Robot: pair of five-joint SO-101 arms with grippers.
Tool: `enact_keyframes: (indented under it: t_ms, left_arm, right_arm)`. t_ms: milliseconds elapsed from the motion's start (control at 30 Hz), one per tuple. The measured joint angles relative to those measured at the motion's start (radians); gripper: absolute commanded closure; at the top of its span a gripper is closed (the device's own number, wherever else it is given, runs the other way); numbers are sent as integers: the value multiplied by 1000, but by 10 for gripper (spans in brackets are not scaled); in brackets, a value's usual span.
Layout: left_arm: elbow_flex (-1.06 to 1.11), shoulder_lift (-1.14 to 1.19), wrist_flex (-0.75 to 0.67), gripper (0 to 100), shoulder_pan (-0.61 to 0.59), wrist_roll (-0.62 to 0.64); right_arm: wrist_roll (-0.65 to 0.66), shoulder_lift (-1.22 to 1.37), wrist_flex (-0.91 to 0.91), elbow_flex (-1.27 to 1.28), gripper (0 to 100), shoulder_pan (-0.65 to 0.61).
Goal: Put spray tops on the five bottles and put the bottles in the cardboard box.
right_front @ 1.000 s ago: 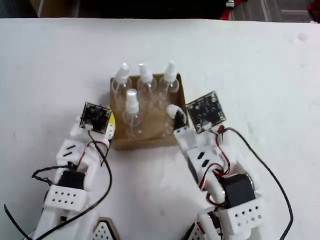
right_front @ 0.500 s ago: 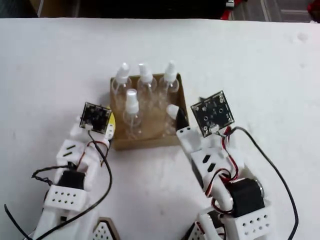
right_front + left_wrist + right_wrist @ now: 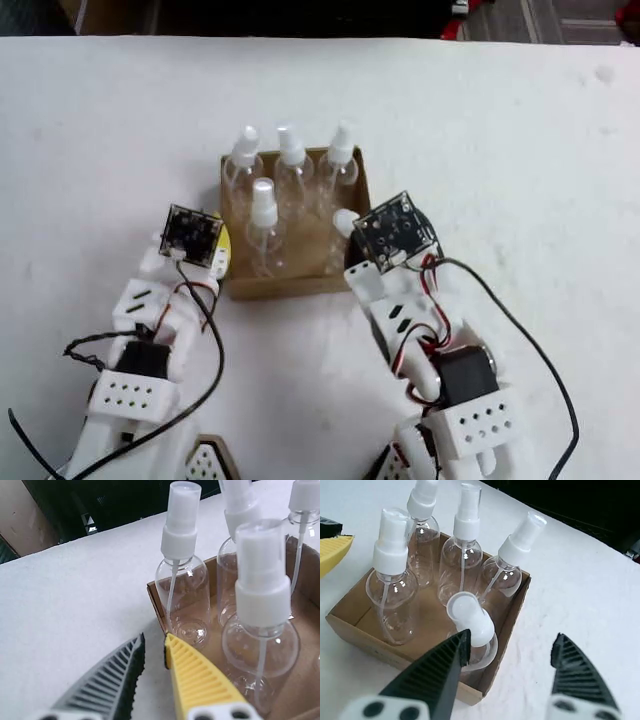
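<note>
The cardboard box holds several clear bottles with white spray tops. Three stand along its far side, one at the near left. The last bottle leans in the near right corner. My right gripper is open at that corner, one black finger beside the leaning bottle's cap, the other outside the box wall. In the high view this gripper sits under its camera board. My left gripper is shut and empty, just outside the box's near left corner.
White table on all sides of the box, with open room to the right and behind. The left gripper's yellow finger lies close to the box's left wall. Both arms crowd the table's near edge.
The right arm swung out to the right, then back left toward the box's near right corner. The leaning bottle stayed in the box. The left arm has not moved.
</note>
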Motion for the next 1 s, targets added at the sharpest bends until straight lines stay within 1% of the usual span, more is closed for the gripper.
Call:
enact_keyframes:
  t_ms: [200,400,700,800,1000]
  left_arm:
    - [0,0,0,932,0,0]
    - [0,0,0,932,0,0]
    - [0,0,0,932,0,0]
    - [0,0,0,932,0,0]
    - [0,0,0,932,0,0]
  right_arm:
    - [0,12,-46,9,762,0]
    - [0,158,-115,9,763,0]
    - [0,129,-114,9,762,-9]
    - [0,129,-138,9,762,-9]
    - [0,244,-157,-60,763,-26]
